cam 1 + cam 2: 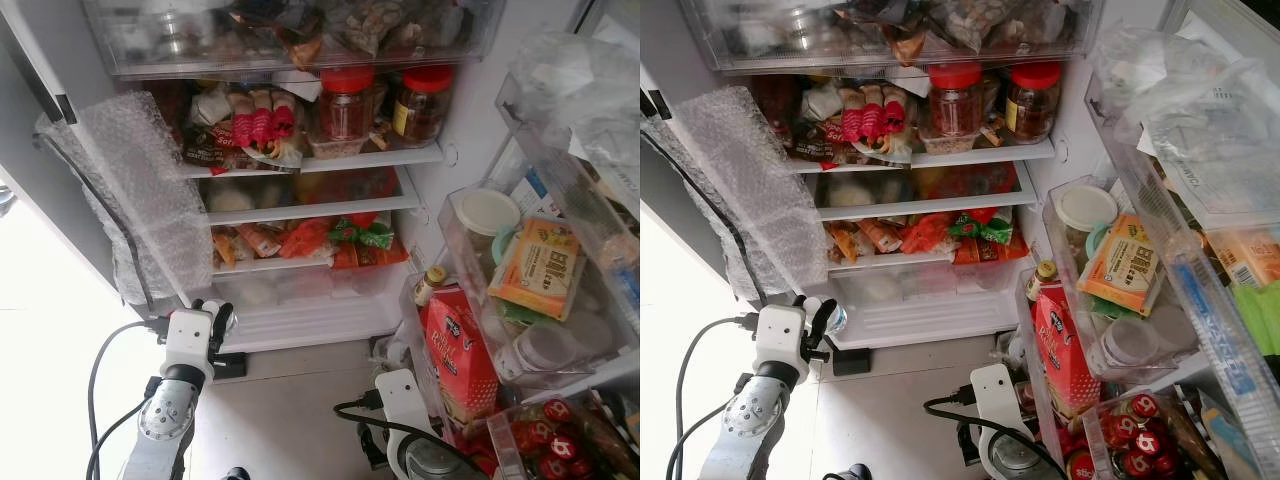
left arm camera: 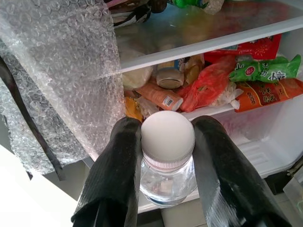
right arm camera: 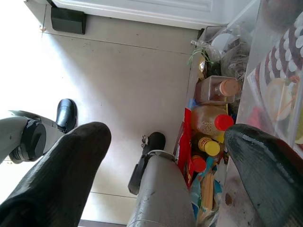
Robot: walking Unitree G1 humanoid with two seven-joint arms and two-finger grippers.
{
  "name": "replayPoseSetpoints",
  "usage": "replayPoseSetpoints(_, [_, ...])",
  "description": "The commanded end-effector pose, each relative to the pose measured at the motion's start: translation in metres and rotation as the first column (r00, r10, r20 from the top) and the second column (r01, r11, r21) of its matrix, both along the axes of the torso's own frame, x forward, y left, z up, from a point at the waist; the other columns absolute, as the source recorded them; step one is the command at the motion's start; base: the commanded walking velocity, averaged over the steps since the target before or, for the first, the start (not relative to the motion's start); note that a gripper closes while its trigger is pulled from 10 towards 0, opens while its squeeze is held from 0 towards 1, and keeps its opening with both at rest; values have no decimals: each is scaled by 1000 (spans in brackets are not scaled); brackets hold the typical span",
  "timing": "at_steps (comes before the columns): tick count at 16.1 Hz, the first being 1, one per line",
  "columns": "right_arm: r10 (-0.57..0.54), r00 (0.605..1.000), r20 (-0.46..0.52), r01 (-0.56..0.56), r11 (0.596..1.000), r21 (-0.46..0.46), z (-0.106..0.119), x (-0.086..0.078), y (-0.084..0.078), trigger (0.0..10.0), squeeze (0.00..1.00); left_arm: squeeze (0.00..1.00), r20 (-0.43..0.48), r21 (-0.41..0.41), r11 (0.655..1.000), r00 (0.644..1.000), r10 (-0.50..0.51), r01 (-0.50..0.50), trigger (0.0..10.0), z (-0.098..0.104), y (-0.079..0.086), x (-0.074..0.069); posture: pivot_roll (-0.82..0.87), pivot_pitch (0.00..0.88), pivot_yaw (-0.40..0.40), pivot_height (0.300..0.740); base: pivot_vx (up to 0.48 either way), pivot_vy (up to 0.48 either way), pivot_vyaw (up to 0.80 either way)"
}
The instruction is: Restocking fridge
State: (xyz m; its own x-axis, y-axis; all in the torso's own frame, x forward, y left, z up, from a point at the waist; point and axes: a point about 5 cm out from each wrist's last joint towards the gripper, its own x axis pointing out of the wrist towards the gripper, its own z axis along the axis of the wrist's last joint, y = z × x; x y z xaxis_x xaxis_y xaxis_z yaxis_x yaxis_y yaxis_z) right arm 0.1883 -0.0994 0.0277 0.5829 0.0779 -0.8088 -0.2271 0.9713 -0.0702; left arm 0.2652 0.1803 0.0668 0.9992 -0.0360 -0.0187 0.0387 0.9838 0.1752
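Observation:
My left gripper [image 2: 166,142] is shut on a small clear water bottle [image 2: 168,177] with a white cap, its fingers [image 2: 118,170] pinching just under the cap. In the eye views that gripper [image 1: 214,318] is held low at the left front of the open fridge [image 1: 310,160], level with the clear bottom drawer [image 1: 300,295]. My right gripper [image 3: 165,137] is open with its fingers wide apart, hanging over the tiled floor [image 3: 128,80] beside the door bins; its wrist [image 1: 400,398] is at the lower middle.
The fridge shelves are packed with food packets and two red-lidded jars [image 1: 345,105]. Bubble wrap [image 1: 140,190] hangs at the fridge's left side. The door bins [image 1: 590,225] on the right hold a red carton [image 1: 460,350], tubs and bottles. A black block [image 1: 228,365] lies on the floor.

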Motion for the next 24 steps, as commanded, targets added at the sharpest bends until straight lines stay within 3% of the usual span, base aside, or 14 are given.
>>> replayPoseSetpoints(1, [-5,1000,-6,6,1000,7,1,-2,0,10000,0,0,-4,-18,1000,1000,13,-13,10000,-2,3,0,-107,183,-10,740,255,0,0])
replayPoseSetpoints(24, [3,1000,-14,-3,1000,12,-1,-3,1,10000,0,0,-20,-34,999,1000,-17,16,10000,-6,0,1,-103,168,-7,740,285,0,0])
